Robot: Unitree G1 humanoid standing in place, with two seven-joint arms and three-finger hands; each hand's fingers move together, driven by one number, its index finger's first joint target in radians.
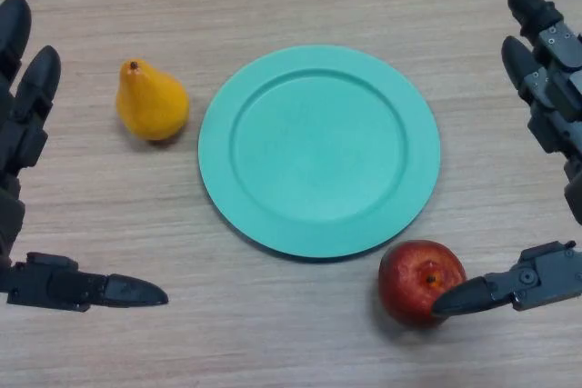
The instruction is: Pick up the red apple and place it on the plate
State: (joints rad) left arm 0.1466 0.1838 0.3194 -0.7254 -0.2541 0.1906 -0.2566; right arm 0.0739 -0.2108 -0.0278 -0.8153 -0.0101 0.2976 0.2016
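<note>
A wooden table [300, 333] bears a green plate [273, 215], yellow pear [150, 102] and red apple [418, 279].

- All I see of the surroundings is the table [300, 333], which fills the whole head view.
- Its top is pale wood with a fine grain running left to right.
- The light on it looks soft and even, and I see only short, faint shadows.
- No wall, floor or window comes into my view.
</note>
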